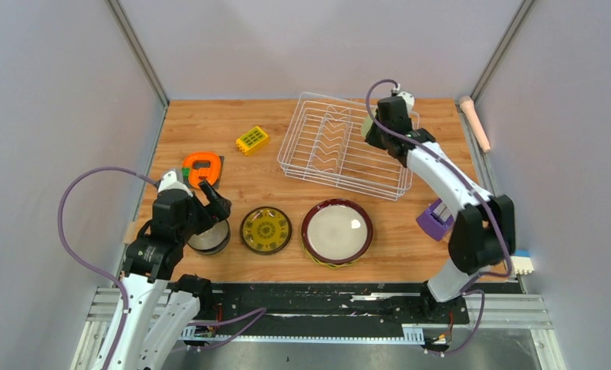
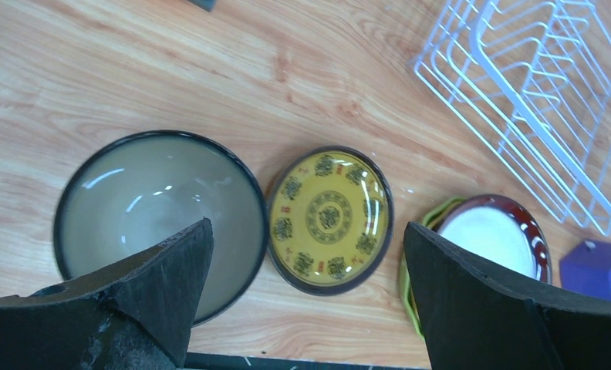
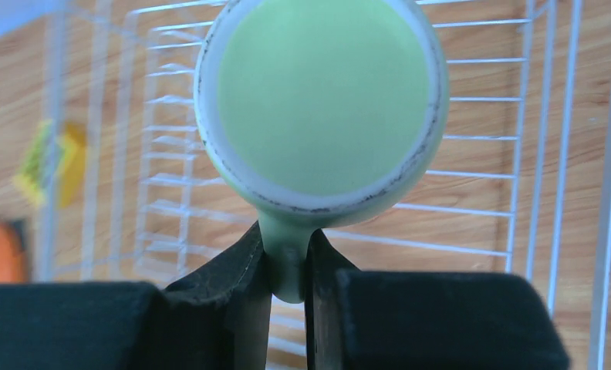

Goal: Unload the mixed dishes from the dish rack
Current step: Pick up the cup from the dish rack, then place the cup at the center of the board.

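Observation:
The white wire dish rack (image 1: 341, 146) stands at the back middle, and no dish shows in its wires. My right gripper (image 1: 376, 129) hangs over its right end, shut on the handle of the light green mug (image 3: 322, 100), which is held above the rack wires (image 3: 518, 139). On the table in front lie a dark-rimmed pale bowl (image 1: 208, 239), a small yellow dark-patterned plate (image 1: 266, 230) and a maroon-rimmed pale plate (image 1: 337, 231) resting on a green plate (image 2: 410, 270). My left gripper (image 1: 214, 204) is open and empty above the bowl (image 2: 148, 208) and the yellow dark-patterned plate (image 2: 329, 220).
A yellow toy block (image 1: 252, 139) and an orange ring-shaped thing (image 1: 202, 167) lie at the back left. A purple object (image 1: 437, 218) sits right of the plates. A pale handle-like thing (image 1: 476, 122) lies along the right wall. Grey walls enclose the table.

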Available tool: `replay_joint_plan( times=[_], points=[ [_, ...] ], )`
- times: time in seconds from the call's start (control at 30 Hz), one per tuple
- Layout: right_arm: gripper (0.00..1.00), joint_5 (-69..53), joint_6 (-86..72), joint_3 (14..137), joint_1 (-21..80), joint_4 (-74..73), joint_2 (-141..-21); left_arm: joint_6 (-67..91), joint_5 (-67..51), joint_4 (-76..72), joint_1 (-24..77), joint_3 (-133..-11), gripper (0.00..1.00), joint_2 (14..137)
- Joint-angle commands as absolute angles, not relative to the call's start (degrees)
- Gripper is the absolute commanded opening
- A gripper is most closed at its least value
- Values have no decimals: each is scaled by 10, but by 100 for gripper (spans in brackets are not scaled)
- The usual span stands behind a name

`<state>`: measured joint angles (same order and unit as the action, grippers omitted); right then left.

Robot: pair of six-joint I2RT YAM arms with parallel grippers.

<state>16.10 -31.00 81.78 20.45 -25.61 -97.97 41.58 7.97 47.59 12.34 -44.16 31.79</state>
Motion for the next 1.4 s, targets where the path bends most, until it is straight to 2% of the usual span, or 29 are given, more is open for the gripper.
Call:
replay_joint_plan(
  times=[0.0,0.13,0.27,0.43,0.57,0.8,1.07,1.2,1.37],
  points=[
    [0,-54,-334,754,202,-143,-834,403,1,429,121,-443,100,309],
    [0,-270,-376,665,204,-62,-738,418,-63,387,121,-422,100,304],
    [0,-377,-403,594,221,-8,-687,465,-163,285,121,-393,100,301],
    [0,-332,-425,503,302,72,-635,594,-329,-22,121,-321,100,312],
    [0,-268,-461,448,362,143,-609,683,-376,-180,127,-271,99,355],
    [0,-226,-497,415,402,236,-600,670,-325,-196,213,-279,94,411],
    [0,-201,-533,387,441,287,-601,712,-237,-343,293,-252,85,471],
    [0,-200,-539,383,455,292,-602,724,-225,-385,299,-240,75,489],
    [0,-207,-565,374,462,315,-612,720,-212,-392,300,-239,55,483]
  ],
)
